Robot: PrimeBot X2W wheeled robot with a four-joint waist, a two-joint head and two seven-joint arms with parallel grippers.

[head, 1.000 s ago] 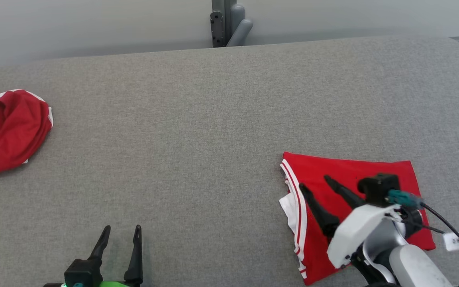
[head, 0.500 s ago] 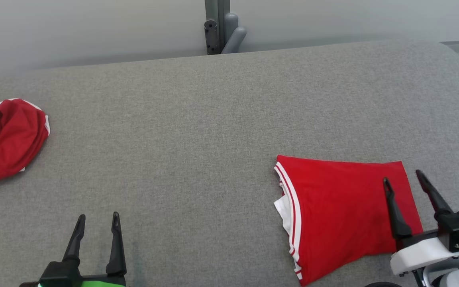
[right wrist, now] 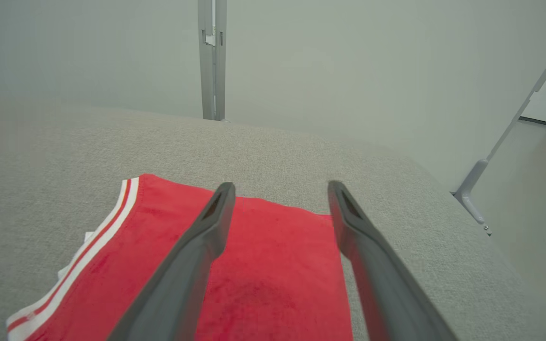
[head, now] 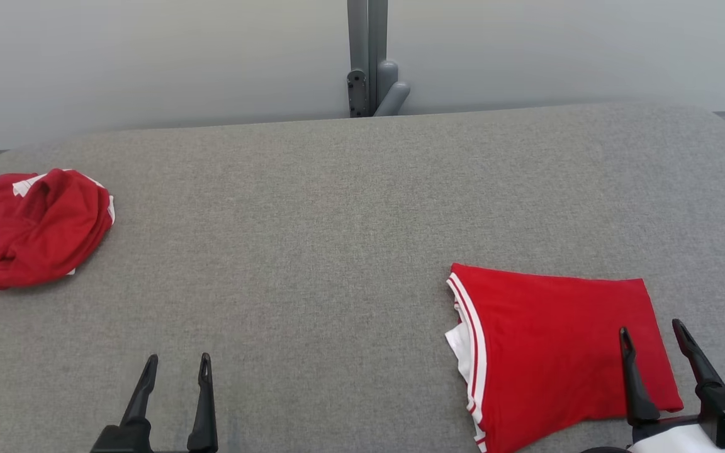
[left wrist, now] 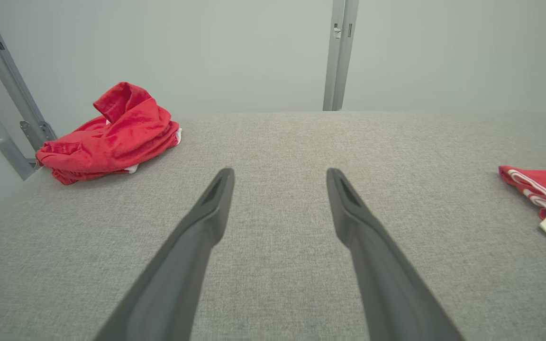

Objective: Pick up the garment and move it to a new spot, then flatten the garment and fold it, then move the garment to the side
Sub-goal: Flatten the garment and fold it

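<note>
A red garment with white stripes (head: pixel 551 349) lies folded flat at the right of the grey table (head: pixel 312 251); it also shows in the right wrist view (right wrist: pixel 263 279) and at the edge of the left wrist view (left wrist: pixel 545 189). My right gripper (head: pixel 651 332) is open above the garment's right edge, holding nothing; its fingers (right wrist: pixel 206 237) frame the red cloth. My left gripper (head: pixel 177 363) is open near the table's front left, with bare table between its fingers (left wrist: pixel 349 208).
A second red garment (head: pixel 35 226) lies crumpled at the far left of the table, seen too in the left wrist view (left wrist: pixel 112 135). A grey post (head: pixel 369 63) stands behind the table against the pale wall. A slanted frame leg (right wrist: pixel 472 189) stands off the table's right end.
My right gripper has lifted off the folded garment and drawn back to its right edge, leaving it flat. The head camera has shifted, so the whole scene sits lower.
</note>
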